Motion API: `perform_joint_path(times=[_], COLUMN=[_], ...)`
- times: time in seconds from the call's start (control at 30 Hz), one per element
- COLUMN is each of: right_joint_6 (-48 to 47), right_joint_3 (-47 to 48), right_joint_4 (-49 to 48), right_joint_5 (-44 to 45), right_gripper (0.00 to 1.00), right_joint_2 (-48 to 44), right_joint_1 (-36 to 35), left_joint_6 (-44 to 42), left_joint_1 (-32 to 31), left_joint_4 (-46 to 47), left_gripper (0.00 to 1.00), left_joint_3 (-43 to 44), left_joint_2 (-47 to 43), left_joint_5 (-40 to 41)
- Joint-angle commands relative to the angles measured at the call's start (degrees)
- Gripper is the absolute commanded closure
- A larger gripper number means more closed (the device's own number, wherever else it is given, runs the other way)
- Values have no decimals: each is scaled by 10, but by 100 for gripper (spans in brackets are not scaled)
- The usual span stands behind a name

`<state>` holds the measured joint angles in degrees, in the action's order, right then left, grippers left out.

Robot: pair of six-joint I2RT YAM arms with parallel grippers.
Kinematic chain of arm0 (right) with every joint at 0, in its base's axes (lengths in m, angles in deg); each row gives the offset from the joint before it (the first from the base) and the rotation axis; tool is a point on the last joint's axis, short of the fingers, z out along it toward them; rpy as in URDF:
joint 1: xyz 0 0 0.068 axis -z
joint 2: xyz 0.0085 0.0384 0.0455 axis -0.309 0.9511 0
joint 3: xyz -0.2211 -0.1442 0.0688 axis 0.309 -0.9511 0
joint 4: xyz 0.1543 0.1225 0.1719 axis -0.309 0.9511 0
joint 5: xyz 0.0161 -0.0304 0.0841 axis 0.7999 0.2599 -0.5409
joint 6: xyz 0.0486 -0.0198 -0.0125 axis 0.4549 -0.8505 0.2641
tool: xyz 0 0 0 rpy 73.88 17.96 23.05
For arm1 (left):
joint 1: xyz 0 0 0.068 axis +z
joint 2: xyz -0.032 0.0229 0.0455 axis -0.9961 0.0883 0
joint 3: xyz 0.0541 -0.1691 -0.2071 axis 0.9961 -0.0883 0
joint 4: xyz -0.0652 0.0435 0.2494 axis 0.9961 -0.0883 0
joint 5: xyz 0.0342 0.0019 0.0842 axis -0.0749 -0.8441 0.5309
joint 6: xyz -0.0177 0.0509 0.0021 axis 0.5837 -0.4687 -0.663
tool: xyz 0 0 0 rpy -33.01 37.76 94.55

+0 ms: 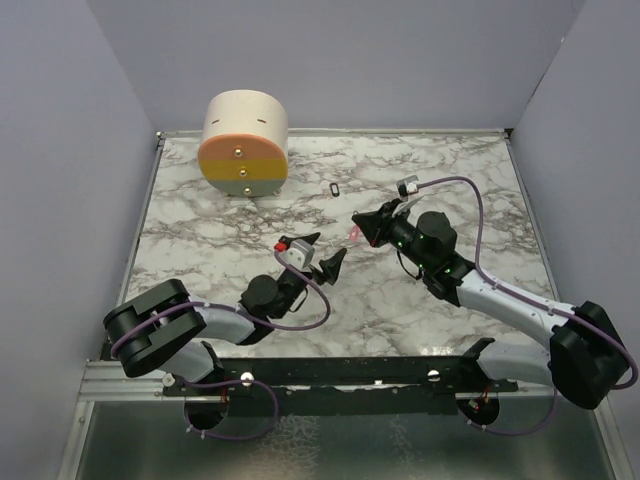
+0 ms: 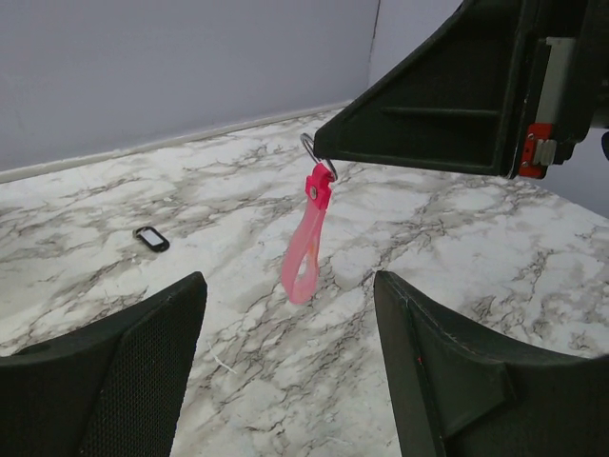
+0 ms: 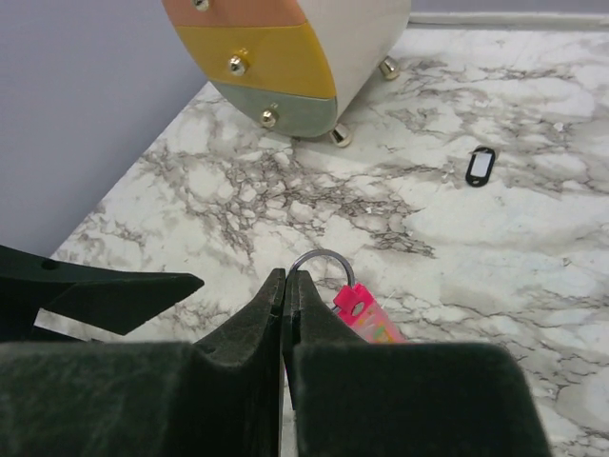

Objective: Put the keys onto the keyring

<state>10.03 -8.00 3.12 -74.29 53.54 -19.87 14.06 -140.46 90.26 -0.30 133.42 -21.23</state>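
Over the marble surface [image 1: 450, 160], right jaws pinch the stiff wire ring [image 3: 324, 253], the best hold on the light, seemingly floppy pink strap [image 2: 309, 224]; left jaws gape wide.

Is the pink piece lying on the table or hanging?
Hanging: the pink piece dangles from a ring pinched by the shut right gripper.

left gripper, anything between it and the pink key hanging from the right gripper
Nothing visible: the open left gripper faces the pink key across a clear gap above the table; the black keyring lies well aside.
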Motion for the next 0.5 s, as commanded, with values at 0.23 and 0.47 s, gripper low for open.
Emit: perform_joint_path(times=[0.23,0.47], right_joint_6=[-180,-235], right_joint_3=[-76,-86], right_joint_4=[-149,-193], right_joint_5=[71,100], right_gripper=[99,99], right_joint_2=[-31,-26], right_joint_1=[-5,-5], left_joint_6=[-13,-14], left_joint_1=[-8,-9], left_joint_4=[-5,-7], left_gripper=[27,27], left_joint_3=[47,71], left_joint_2=[15,41], left_joint_5=[-18,-24])
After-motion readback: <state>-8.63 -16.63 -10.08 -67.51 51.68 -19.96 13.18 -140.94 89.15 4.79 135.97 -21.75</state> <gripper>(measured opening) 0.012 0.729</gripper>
